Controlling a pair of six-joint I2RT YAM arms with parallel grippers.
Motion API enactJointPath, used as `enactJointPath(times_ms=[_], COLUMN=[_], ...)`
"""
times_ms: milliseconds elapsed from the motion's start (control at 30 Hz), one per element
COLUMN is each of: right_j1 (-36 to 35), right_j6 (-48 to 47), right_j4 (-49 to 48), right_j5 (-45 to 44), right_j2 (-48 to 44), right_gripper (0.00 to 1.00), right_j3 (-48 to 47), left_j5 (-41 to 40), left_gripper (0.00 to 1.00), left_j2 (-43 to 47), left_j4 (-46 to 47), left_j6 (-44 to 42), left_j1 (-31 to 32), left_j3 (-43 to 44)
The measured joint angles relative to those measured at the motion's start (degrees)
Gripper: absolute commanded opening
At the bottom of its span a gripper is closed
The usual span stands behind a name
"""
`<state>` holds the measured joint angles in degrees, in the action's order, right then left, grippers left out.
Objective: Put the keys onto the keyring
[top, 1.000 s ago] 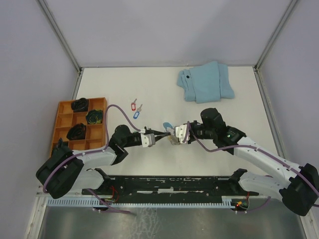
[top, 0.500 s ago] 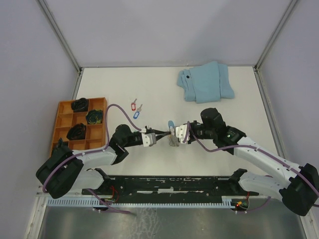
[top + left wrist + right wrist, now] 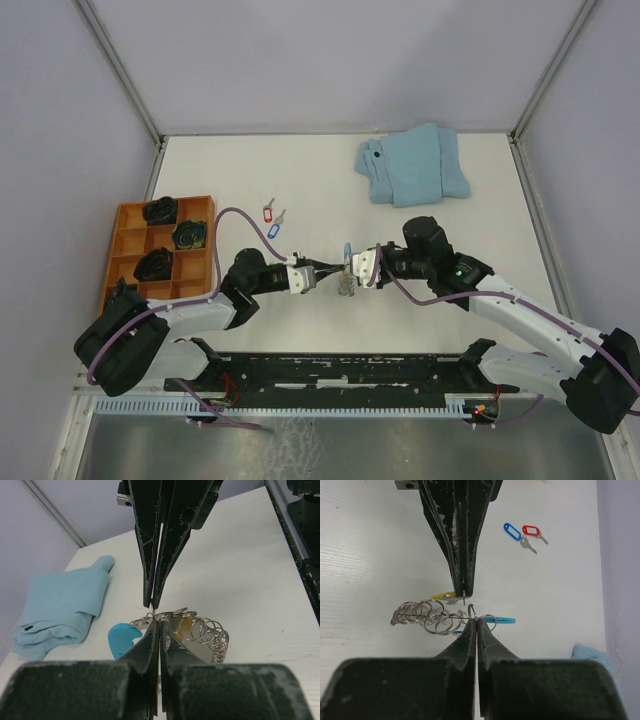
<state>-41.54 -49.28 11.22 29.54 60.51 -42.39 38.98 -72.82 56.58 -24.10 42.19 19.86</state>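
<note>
We start at the left gripper [image 3: 159, 625]: its two dark, scratched fingers are pressed tight together, and a thin bit of silver wire sits right at their tips. The right gripper [image 3: 476, 621] faces it tip to tip, and its fingers are squeezed shut on the wire there too. That wire belongs to the keyring [image 3: 427, 615], a bunch of shiny round metal loops like a coil. It has a smooth bright blue plastic piece [image 3: 122, 636] at one end and a yellow tag [image 3: 442, 595] tucked among the loops. It is over the middle of the white table [image 3: 250, 160], held well clear of it. A second ago the blue piece looked wide and leaned left from above. Now it looks thin and straighter, and the left gripper has slid a little closer in. The keyring's long way runs across the fingers, blue end toward the far side of the table, loops toward the arms' bases. Farther out lie a key with a red tag [image 3: 532, 531] and a key with a blue tag [image 3: 512, 529], flat and close together. A soft folded light-blue cloth [image 3: 413, 165] lies at the back.
</note>
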Motion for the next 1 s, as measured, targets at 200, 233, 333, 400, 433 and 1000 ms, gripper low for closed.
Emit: enactJointPath(times_ms=[200, 233, 333, 400, 433, 1000], right_j1=[0.0, 0.0, 0.0, 0.0, 0.0, 0.0], right_j6=[0.0, 0.0, 0.0, 0.0, 0.0, 0.2], right_j4=[0.0, 0.0, 0.0, 0.0, 0.0, 0.0], right_j5=[0.0, 0.0, 0.0, 0.0, 0.0, 0.0], right_j2=[0.0, 0.0, 0.0, 0.0, 0.0, 0.0], right_gripper=[0.01, 0.01, 0.01, 0.01, 0.01, 0.01], right_j3=[0.0, 0.0, 0.0, 0.0, 0.0, 0.0], left_j5=[-1.5, -1.6, -2.1, -2.5, -2.5, -2.7], left_gripper=[0.03, 0.03, 0.03, 0.03, 0.03, 0.03], left_j2=[0.0, 0.0, 0.0, 0.0, 0.0, -0.4], left_j4=[-0.4, -0.4, -0.5, -0.5, -0.5, -0.3], left_j6=[0.0, 0.0, 0.0, 0.0, 0.0, 0.0], left_j1=[0.0, 0.0, 0.0, 0.0, 0.0, 0.0], left_j3=[0.0, 0.0, 0.0, 0.0, 0.0, 0.0])
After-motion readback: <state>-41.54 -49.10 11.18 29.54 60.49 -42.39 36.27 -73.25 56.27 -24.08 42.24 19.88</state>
